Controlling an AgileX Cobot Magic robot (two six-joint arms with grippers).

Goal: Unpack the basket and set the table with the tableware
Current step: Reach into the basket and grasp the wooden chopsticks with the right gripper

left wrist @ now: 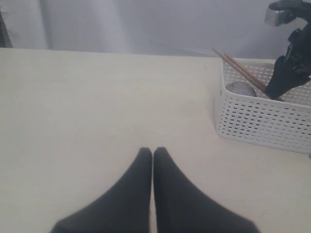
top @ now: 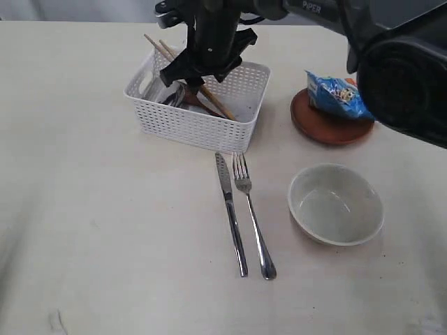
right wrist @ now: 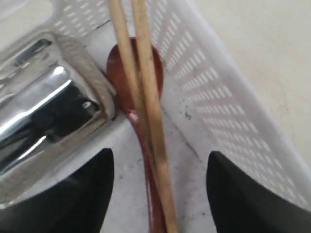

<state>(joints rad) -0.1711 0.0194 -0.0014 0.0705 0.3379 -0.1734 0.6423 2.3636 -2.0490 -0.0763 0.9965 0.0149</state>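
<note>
The basket [top: 199, 112] stood at the upper centre of the exterior view on the table [top: 91, 209]. The knife [top: 230, 216] and fork [top: 251, 216] lay side by side below it, the bowl [top: 335, 204] was at lower right, and the plate [top: 328, 127] at upper right carried a blue packet [top: 339, 94]. The chopsticks [right wrist: 146, 97], spoon [right wrist: 121, 68] and cup [right wrist: 48, 102] were inside the basket, the chopsticks lying across the spoon with the cup just beside them. The right tool [right wrist: 160, 156] hung down into the basket with its jaws spread wide on either side of the chopsticks and spoon, gripping nothing. The left tool [left wrist: 153, 155] was clenched on nothing, over bare table well to the left of the basket. The step in hand seemed to be picking the chopsticks out. The next move would likely call for lowering and closing on both sticks together without catching the spoon under them or nudging the cup.
</note>
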